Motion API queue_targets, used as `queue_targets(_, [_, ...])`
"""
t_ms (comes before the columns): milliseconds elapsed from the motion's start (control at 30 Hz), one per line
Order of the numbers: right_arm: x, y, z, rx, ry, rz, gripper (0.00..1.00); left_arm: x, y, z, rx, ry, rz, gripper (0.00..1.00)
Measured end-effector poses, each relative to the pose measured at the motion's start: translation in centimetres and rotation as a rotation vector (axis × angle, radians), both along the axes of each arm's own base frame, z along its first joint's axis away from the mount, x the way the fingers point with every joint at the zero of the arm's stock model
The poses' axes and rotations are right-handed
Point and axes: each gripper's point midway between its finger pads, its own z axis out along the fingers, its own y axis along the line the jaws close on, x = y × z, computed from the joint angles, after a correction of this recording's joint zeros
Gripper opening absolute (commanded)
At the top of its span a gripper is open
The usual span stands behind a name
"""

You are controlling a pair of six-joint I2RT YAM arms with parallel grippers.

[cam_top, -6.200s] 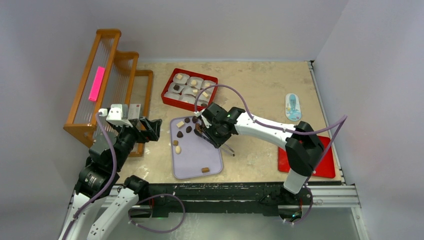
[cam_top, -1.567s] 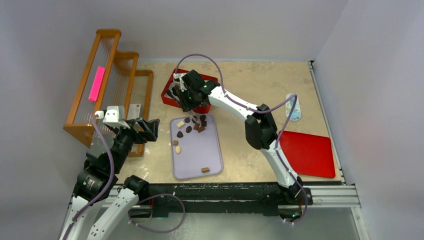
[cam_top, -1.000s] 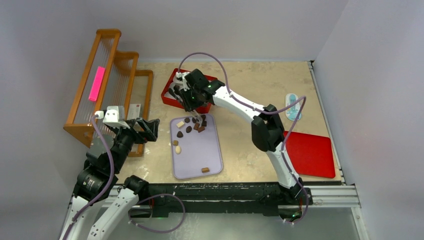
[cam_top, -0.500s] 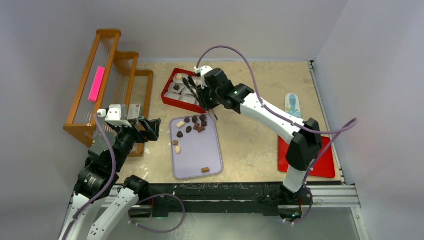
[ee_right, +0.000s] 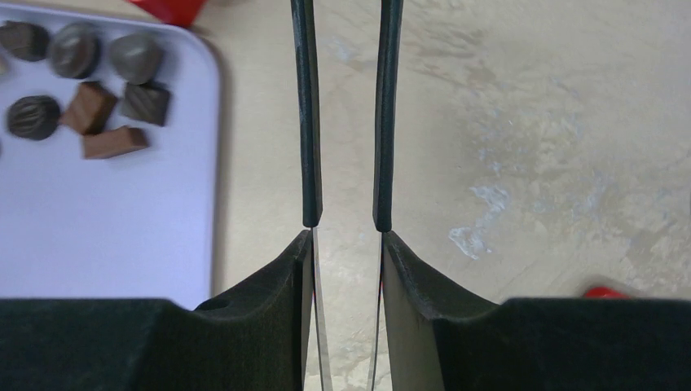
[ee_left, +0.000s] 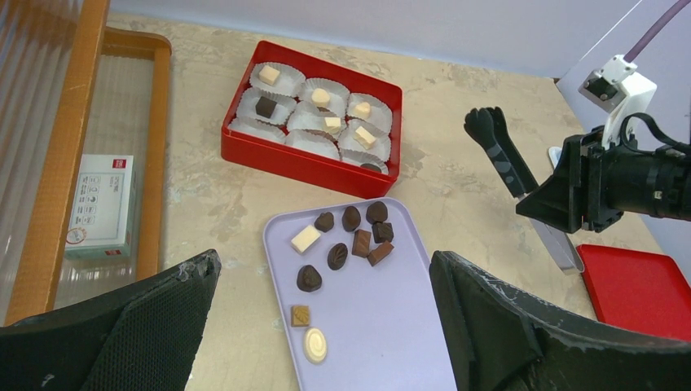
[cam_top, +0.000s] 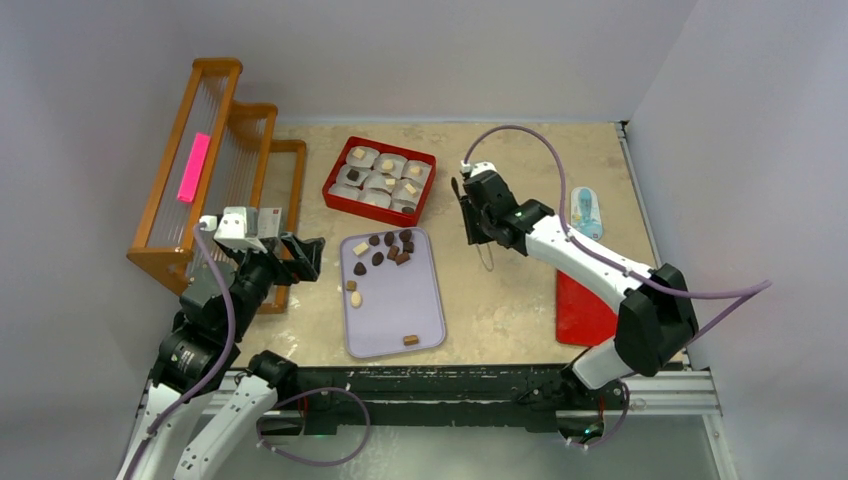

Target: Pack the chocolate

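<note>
Twelve or so bits of chocolate are still lying on the tray, left of the right claw. That claw, pinching the tongs, is swinging away from the box, so one more bit is likely packed. The tongs are looking empty. The left claw is waiting, spread wide.

Behind tray, box; chocolate in box, on tray; rack far left, mat right.
</note>
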Motion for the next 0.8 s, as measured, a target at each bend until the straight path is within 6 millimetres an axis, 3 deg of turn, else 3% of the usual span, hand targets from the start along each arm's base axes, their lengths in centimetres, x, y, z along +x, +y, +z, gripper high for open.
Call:
queue_targets(233, [1.8,-3.6,-2.8,0.015,0.038,-0.178,0.37,0.0,0.0,0.0,0.001,0.001,0.0,1.0])
queue_targets(433, [4.0,-6.0,-6.6,0.011,0.091,-0.301,0.38,0.0,0.0,0.0,0.001,0.001,0.0,1.0])
queue_targets(633, [5.0,-7.2,-10.2,-0.011,0.15,-0.347,0.4,0.0,0.0,0.0,0.001,0.001,0.001,1.0])
queue_targets(800, [5.7,-7.4,-11.1,0.005,0.154,-0.359,0.43,0.0,0.0,0.0,0.001,0.001,0.0,1.0])
